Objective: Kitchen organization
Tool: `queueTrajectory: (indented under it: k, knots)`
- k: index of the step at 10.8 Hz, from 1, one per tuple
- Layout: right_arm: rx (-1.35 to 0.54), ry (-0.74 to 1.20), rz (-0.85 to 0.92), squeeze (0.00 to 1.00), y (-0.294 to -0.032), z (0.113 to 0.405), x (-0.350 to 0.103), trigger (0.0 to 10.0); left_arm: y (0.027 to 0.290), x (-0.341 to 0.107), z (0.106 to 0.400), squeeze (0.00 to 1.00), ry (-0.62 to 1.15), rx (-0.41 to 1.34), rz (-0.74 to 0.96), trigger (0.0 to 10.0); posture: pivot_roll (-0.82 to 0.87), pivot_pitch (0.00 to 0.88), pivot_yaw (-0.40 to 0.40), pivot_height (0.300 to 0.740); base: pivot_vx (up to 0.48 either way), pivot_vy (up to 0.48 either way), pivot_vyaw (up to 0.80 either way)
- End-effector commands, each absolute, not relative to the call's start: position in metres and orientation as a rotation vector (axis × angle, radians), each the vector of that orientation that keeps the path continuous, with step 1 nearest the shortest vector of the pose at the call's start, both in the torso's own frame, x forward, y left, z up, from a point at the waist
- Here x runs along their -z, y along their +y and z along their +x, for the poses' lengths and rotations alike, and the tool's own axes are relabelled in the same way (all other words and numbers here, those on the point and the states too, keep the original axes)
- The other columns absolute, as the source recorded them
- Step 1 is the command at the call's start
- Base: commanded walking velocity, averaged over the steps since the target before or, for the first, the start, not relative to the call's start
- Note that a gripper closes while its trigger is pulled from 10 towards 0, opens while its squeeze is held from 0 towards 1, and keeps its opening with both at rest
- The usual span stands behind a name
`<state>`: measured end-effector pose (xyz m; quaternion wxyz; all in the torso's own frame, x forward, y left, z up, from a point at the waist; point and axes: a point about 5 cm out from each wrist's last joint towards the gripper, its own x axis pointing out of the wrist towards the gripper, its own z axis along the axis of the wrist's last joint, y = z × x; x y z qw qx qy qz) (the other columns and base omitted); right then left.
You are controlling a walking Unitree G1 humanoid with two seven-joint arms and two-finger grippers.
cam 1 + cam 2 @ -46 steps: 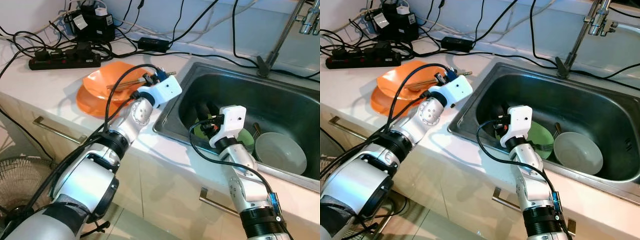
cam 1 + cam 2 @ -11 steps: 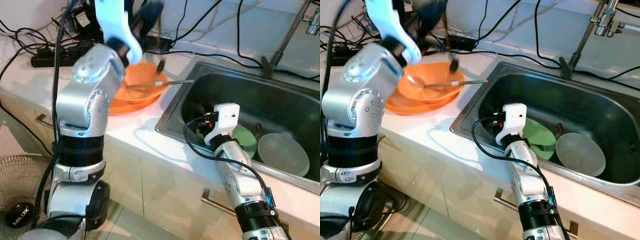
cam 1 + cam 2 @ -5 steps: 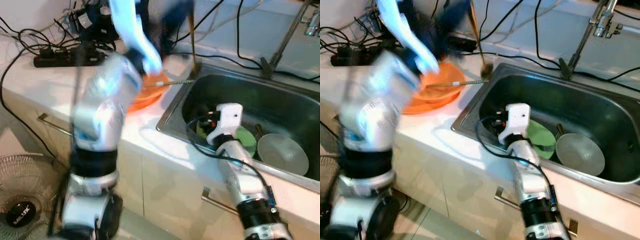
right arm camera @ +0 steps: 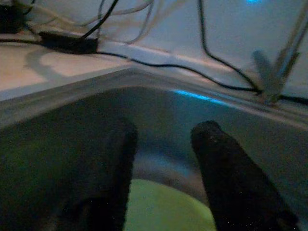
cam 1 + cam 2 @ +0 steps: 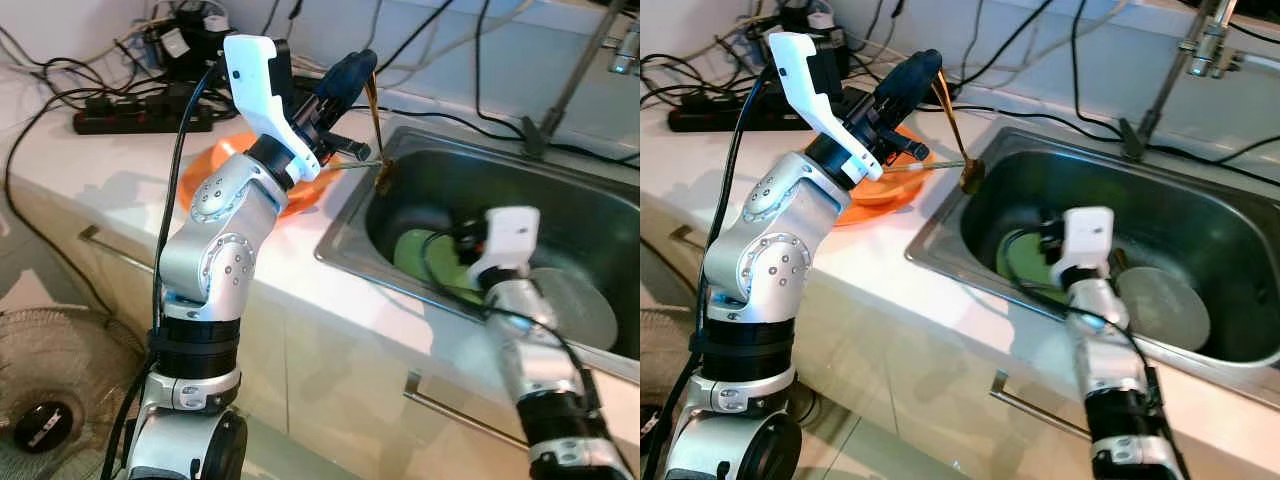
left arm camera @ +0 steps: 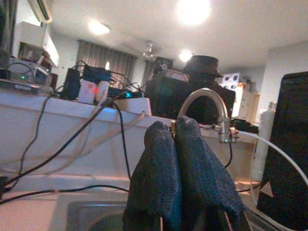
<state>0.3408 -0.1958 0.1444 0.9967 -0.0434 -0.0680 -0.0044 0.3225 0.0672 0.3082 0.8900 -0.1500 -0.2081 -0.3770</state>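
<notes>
Since a second ago the left claw (image 5: 355,72) has swung from above the orange plates (image 5: 215,165) to the sink's (image 5: 560,190) 9 o'clock rim, clenched on a brown spoon (image 5: 378,130) whose bowl hangs over the basin. The right claw (image 4: 163,168), fingers spread and grasping nothing, has drifted rightward above the green plate (image 5: 425,255), beside the grey bowl (image 5: 585,305); chopsticks (image 5: 925,167) still lie across the orange plates on the worktop (image 5: 90,165).

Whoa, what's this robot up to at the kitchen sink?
It is sorting dishes. The left pincer is shut on a brown spoon, holding it by the handle so the bowl end hangs at the near-left edge of the steel sink. Beside it, orange plates sit stacked on the counter with a utensil lying across them. The right pincer is open, at about the height of the sink's rim above a green plate, next to a grey bowl.
</notes>
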Motion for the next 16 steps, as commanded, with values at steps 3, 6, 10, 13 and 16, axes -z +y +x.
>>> queueTrajectory:
  k: [3,6,10,13,16]
  knots:
    - [-0.008,-0.234,-0.119,1.00,-0.205,0.347,-0.174,10.0,0.053,-0.288,0.323,0.00,-0.374,0.833,-0.348,10.0,0.09,0.042,-0.023,0.740,0.000,0.000,0.00]
    - [-0.112,-0.262,-0.178,0.00,-0.208,0.345,-0.186,10.0,0.037,-0.264,0.317,0.00,-0.303,0.861,-0.383,10.0,0.09,0.036,-0.016,0.740,0.000,0.000,0.00]
    - [-0.255,-0.268,-0.180,1.00,-0.207,0.335,-0.188,10.0,0.032,-0.247,0.316,0.00,-0.246,0.871,-0.392,10.0,0.08,0.038,-0.001,0.740,0.000,0.000,0.00]
    - [-0.450,-0.243,-0.199,0.00,-0.194,0.325,-0.183,10.0,0.034,-0.246,0.318,0.00,-0.247,0.864,-0.388,10.0,0.08,0.046,-0.001,0.740,0.000,0.000,0.00]
    - [-0.471,-0.230,-0.192,0.00,-0.200,0.321,-0.183,10.0,0.035,-0.246,0.318,0.00,-0.247,0.865,-0.364,10.0,0.08,0.053,0.001,0.740,0.000,0.000,0.00]
